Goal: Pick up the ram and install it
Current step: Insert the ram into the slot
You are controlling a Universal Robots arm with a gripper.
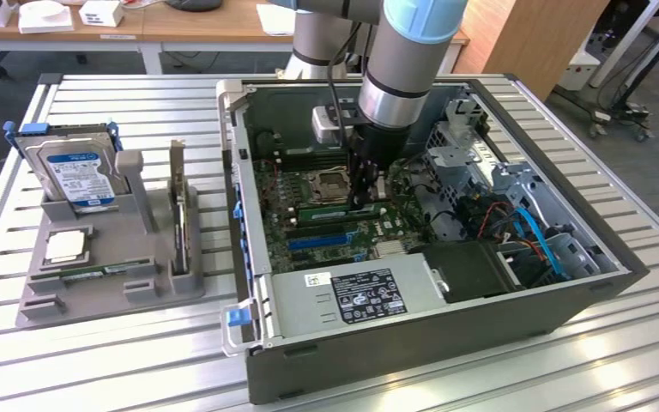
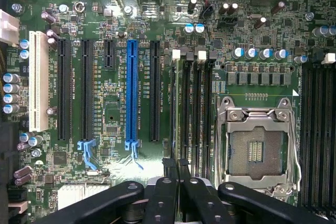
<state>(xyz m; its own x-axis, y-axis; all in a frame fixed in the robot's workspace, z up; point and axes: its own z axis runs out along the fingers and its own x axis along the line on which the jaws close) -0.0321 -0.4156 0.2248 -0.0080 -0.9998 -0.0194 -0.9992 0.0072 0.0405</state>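
Note:
The ram is a thin green stick standing on edge in a memory slot of the motherboard, between the CPU socket and the blue slot. My gripper reaches straight down into the open computer case at one end of that stick. In the wrist view the ram runs edge-on along the slot nearest the black expansion slots. My gripper is shut there, with a black fingertip on each side of the stick's end.
On the exterior view's left a grey holder carries a blue-labelled hard drive, an upright dark expansion card, a CPU chip and another green stick. A power supply, drive cage and cables crowd the case.

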